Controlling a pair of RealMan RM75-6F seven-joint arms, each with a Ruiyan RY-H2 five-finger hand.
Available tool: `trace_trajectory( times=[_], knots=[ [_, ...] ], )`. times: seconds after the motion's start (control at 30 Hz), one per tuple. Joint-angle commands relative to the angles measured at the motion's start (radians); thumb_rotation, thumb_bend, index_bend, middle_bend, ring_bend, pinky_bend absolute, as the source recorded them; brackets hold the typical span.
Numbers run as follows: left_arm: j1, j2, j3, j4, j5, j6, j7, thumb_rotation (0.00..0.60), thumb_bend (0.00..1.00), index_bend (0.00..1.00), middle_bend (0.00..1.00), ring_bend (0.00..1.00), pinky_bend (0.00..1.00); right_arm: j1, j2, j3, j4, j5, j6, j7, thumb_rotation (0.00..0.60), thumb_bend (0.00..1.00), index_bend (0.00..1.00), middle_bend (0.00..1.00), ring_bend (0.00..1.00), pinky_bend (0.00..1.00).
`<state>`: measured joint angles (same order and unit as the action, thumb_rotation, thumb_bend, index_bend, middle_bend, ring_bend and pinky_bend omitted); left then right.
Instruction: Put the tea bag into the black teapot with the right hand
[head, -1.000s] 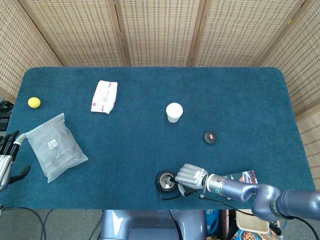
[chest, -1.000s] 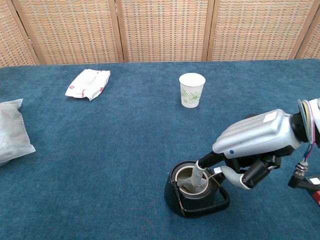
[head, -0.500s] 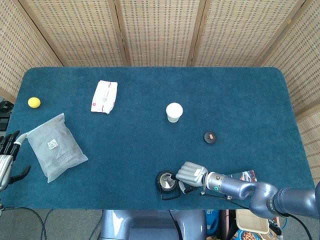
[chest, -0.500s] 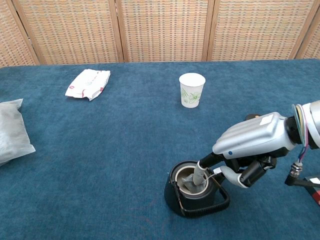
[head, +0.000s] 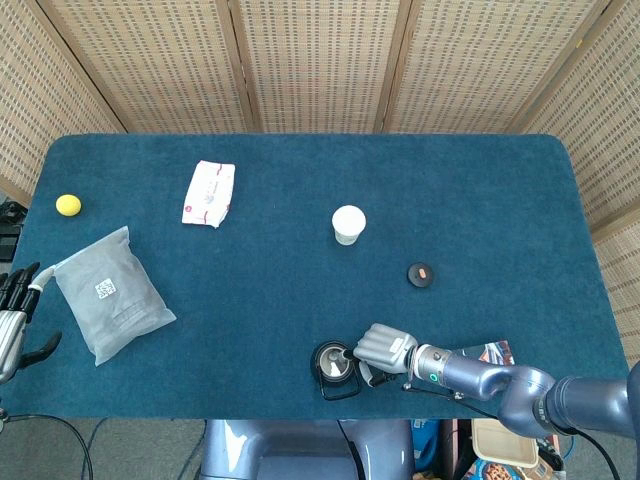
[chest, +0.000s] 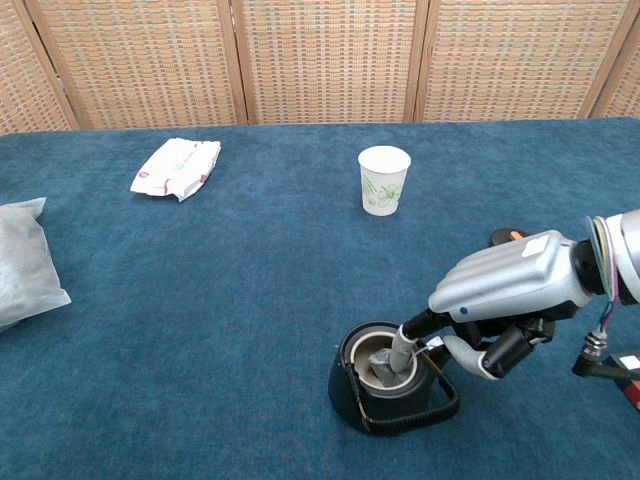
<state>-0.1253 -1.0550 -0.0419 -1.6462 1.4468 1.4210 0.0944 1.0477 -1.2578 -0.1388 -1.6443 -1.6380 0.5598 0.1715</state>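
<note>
Left hand (head: 14, 318) rests off the table's (head: 300, 180) left edge, fingers apart, holding nothing. Near the front edge, the black teapot (chest: 385, 384) holds the tea bag (chest: 383, 368), pressed by a right-hand (chest: 505, 290) finger reaching into the opening.

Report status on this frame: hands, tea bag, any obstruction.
Right hand at black teapot, one finger pressing tea bag inside the opening. Left hand idle at table edge, holding nothing. Teapot lid off, nothing blocking.
</note>
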Motion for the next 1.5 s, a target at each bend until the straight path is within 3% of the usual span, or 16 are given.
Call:
trace_trajectory(
  times=[0.03, 0.6, 0.8, 0.9, 1.1, 1.33, 1.43, 1.5],
  knots=[
    [0.001, 0.0, 0.0, 0.0, 0.0, 0.001, -0.001, 0.6, 0.32, 0.0, 0.0, 0.0, 0.0, -0.006, 0.009, 0.009, -0.007, 0.008, 0.011, -0.013, 0.177, 1.0, 0.22, 1.0, 1.0, 1.0],
    [0.001, 0.001, -0.002, 0.001, 0.006, 0.008, -0.007, 0.6, 0.32, 0.0, 0.0, 0.0, 0.0, -0.01, 0.125, 0.012, -0.121, 0.003, 0.025, 0.018, 0.178, 1.0, 0.22, 1.0, 1.0, 1.0],
    [0.001, 0.002, -0.002, 0.0, 0.006, 0.007, -0.008, 0.6, 0.32, 0.0, 0.0, 0.0, 0.0, -0.034, 0.181, 0.019, -0.154, -0.002, 0.08, 0.038, 0.18, 1.0, 0.21, 0.97, 1.0, 1.0],
    [0.001, 0.0, -0.004, 0.0, 0.006, 0.009, -0.008, 0.6, 0.32, 0.0, 0.0, 0.0, 0.0, -0.085, 0.236, 0.033, -0.168, 0.006, 0.18, 0.043, 0.179, 1.0, 0.21, 0.92, 1.0, 1.0],
    [0.001, -0.001, -0.005, 0.001, 0.006, 0.01, -0.008, 0.6, 0.32, 0.0, 0.0, 0.0, 0.0, -0.161, 0.268, 0.053, -0.168, 0.049, 0.282, 0.021, 0.185, 0.99, 0.2, 0.78, 0.87, 0.95],
    [0.0, -0.006, -0.006, 0.004, 0.006, 0.011, -0.01, 0.6, 0.32, 0.0, 0.0, 0.0, 0.0, -0.286, 0.248, 0.093, -0.15, 0.144, 0.441, -0.065, 0.187, 0.89, 0.2, 0.58, 0.67, 0.81],
    [0.0, -0.011, -0.009, 0.006, 0.006, 0.017, -0.01, 0.6, 0.32, 0.0, 0.0, 0.0, 0.0, -0.335, 0.227, 0.109, -0.141, 0.179, 0.5, -0.122, 0.197, 0.86, 0.2, 0.5, 0.59, 0.78],
    [0.0, -0.014, -0.01, 0.007, 0.007, 0.017, -0.011, 0.6, 0.32, 0.0, 0.0, 0.0, 0.0, -0.36, 0.215, 0.117, -0.135, 0.195, 0.531, -0.153, 0.235, 0.84, 0.2, 0.47, 0.56, 0.78]
  ],
)
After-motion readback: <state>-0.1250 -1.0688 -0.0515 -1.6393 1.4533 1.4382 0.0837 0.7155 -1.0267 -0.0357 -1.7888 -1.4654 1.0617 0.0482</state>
